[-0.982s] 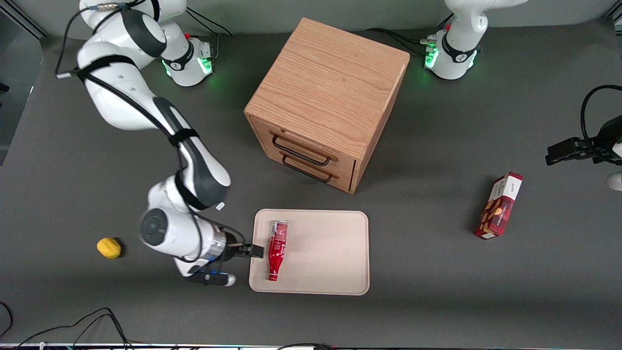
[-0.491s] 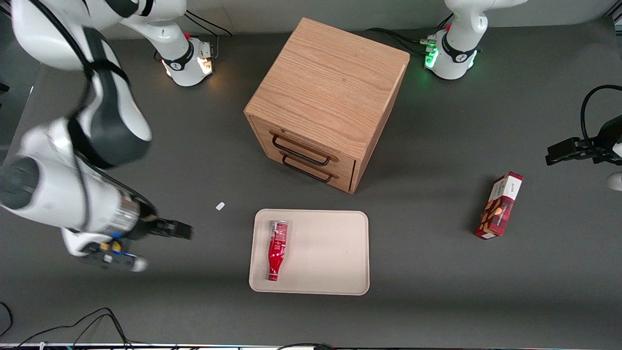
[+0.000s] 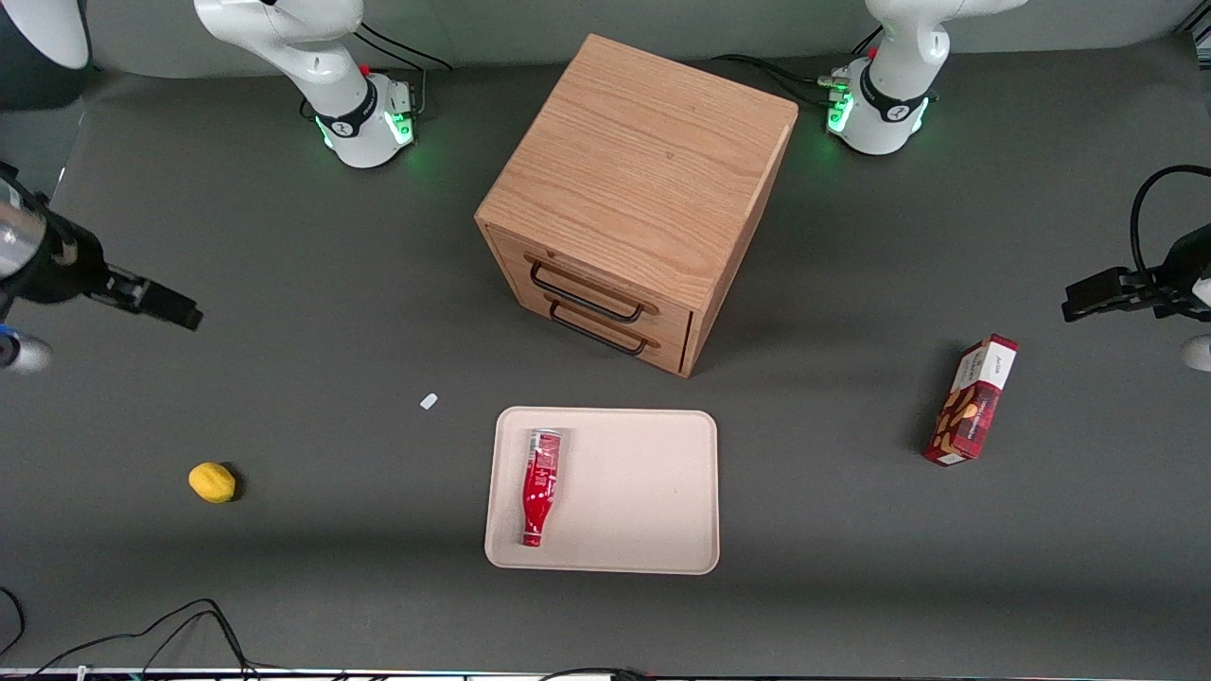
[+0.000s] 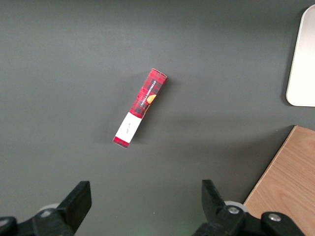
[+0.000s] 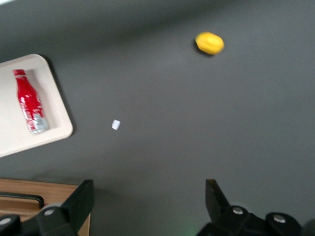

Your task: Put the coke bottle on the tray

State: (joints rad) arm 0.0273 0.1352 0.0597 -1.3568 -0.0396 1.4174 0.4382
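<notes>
The red coke bottle point(image 3: 540, 486) lies on its side on the cream-beige tray point(image 3: 643, 492), near the tray's edge toward the working arm, cap end nearer the front camera. It also shows in the right wrist view point(image 5: 29, 100), lying on the tray point(image 5: 15, 137). My right gripper point(image 3: 175, 310) is open and empty, raised high at the working arm's end of the table, well away from the tray. In the right wrist view the gripper point(image 5: 147, 201) has its fingers spread wide over bare grey table.
A wooden two-drawer cabinet point(image 3: 634, 199) stands farther from the front camera than the tray. A yellow lemon point(image 3: 212, 481) and a small white scrap point(image 3: 429, 401) lie toward the working arm's end. A red snack box point(image 3: 973, 400) lies toward the parked arm's end.
My right gripper has drawn back from the tray's edge, rising and swinging out to the working arm's end of the table. The bottle stays lying on the tray.
</notes>
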